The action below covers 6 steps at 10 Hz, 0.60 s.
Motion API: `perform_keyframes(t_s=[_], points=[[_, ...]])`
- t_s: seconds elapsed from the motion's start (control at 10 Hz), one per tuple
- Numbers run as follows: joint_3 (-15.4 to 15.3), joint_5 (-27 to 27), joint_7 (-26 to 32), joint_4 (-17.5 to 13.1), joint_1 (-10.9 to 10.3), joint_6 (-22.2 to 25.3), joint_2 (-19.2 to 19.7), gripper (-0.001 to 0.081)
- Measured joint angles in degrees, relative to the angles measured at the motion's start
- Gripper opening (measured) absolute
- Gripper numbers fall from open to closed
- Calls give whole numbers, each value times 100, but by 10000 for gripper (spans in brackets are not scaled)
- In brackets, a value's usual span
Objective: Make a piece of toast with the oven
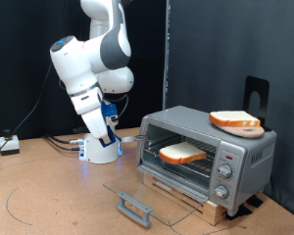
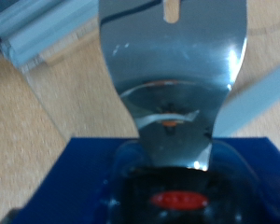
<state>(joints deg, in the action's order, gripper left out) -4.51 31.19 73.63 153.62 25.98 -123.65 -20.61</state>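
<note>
The oven (image 1: pixel 240 157) stands at the exterior view's right with its glass door (image 1: pixel 147 186) folded down flat and the grey bar handle (image 1: pixel 135 208) nearest the camera. The piece of toast (image 1: pixel 181 153) lies flat on the wire rack inside. My gripper (image 1: pixel 110 114) hangs low beside the arm's base, well off to the left of the oven and touching neither it nor the bread. A shiny metal blade with a slot (image 2: pixel 173 75) fills the wrist view above a blue and dark part with a red mark (image 2: pixel 177 199); the blue fingers show on both sides of the dark handle.
A second bread slice on a tan wooden disc (image 1: pixel 235 121) rests on the oven's roof. The oven sits on a wooden board (image 1: pixel 201 203). Cables (image 1: pixel 59 142) trail behind the robot base, and a black curtain closes off the back.
</note>
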Motion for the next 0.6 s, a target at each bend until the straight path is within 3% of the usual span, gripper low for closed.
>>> perform_keyframes(t_s=[0.3, 0.6], points=[[-60, 483, 534, 24, -431, 437, -259, 395], [-204, 574, 461, 183, -650, 688, -784, 395]])
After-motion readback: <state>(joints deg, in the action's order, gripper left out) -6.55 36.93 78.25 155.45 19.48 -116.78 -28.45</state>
